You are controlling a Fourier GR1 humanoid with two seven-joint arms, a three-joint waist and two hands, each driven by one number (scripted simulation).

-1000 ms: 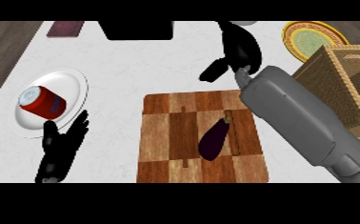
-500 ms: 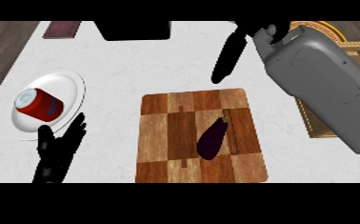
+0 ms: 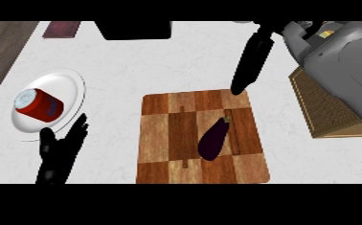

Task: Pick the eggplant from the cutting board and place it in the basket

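Note:
A dark purple eggplant (image 3: pixel 214 140) lies on the checkered wooden cutting board (image 3: pixel 170 123), right of its middle, stem end pointing up-right. My right hand (image 3: pixel 252 63) hangs above the board's far right corner, fingers straight and pointing down toward the board, holding nothing. Its grey forearm (image 3: pixel 338 61) comes in from the right and covers part of the woven basket (image 3: pixel 317 104), which stands right of the board. My left hand (image 3: pixel 60 154) rests open at the lower left, fingers up, beside the plate.
A white plate (image 3: pixel 71 85) at the left carries a red can (image 3: pixel 39 106). A dark box (image 3: pixel 134 29) and a maroon book (image 3: pixel 61 28) lie along the counter's far edge. Bare counter lies between the plate and the board.
My right arm has swung further right and the hand has stretched straight, its fingertips now reaching down to the board's far right corner. The eggplant and left hand have stayed put.

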